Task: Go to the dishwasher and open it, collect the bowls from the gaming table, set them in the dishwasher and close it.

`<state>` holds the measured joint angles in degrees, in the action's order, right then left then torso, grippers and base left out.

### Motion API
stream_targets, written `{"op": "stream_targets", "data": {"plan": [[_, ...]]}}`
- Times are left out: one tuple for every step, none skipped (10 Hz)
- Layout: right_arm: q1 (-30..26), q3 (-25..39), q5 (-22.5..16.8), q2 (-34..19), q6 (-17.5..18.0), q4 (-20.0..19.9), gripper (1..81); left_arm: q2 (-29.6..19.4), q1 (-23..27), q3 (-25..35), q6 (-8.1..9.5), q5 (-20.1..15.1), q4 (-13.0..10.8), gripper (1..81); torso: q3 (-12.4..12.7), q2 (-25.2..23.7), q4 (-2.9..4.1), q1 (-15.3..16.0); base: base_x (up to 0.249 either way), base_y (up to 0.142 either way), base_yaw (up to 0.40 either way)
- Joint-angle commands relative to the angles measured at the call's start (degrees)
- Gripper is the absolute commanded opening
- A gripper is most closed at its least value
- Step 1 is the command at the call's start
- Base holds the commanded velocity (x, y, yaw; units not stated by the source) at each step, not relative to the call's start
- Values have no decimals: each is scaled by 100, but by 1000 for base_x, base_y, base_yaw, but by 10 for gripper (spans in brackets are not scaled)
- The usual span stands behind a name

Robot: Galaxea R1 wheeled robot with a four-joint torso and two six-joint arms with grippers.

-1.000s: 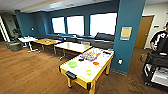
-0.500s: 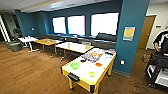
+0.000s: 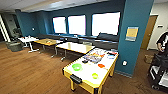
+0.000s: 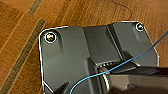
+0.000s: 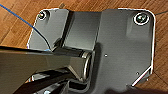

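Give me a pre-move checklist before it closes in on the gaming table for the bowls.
1. Gaming table in head view ahead: ok.
2. Bowls on its white top, green bowl, orange-red bowl, yellow-green bowl: ok.
3. Wood floor between robot and table free of obstacles: ok.
4. Person and black cart stand off to the side: ok.
5. Gripper state, both arms: cannot tell.

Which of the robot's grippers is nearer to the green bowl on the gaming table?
Cannot tell left or right: the green bowl lies on the gaming table some way ahead, while the left and right wrist views both look at wooden floor.
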<state>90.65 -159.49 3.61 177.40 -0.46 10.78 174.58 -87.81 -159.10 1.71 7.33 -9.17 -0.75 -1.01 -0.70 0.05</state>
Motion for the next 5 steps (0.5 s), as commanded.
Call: {"op": "stream_targets", "data": {"plan": [[-244,24,-264,17,-24,30,811,-19,277,-16,5,-258,20,811,0,0,0,0,92,87,0],[-244,24,-264,17,-24,30,811,-28,277,-16,-3,-258,20,811,0,0,0,0,92,87,0],[-235,24,-264,17,-24,30,811,-28,277,-16,-3,-258,20,811,0,0,0,0,92,88,0],[-235,24,-264,17,-24,30,811,-28,277,-16,-4,-258,20,811,0,0,0,0,92,88,0],[-244,24,-264,17,-24,30,811,-28,260,-16,-4,-258,20,811,0,0,0,0,92,87,0]]}}
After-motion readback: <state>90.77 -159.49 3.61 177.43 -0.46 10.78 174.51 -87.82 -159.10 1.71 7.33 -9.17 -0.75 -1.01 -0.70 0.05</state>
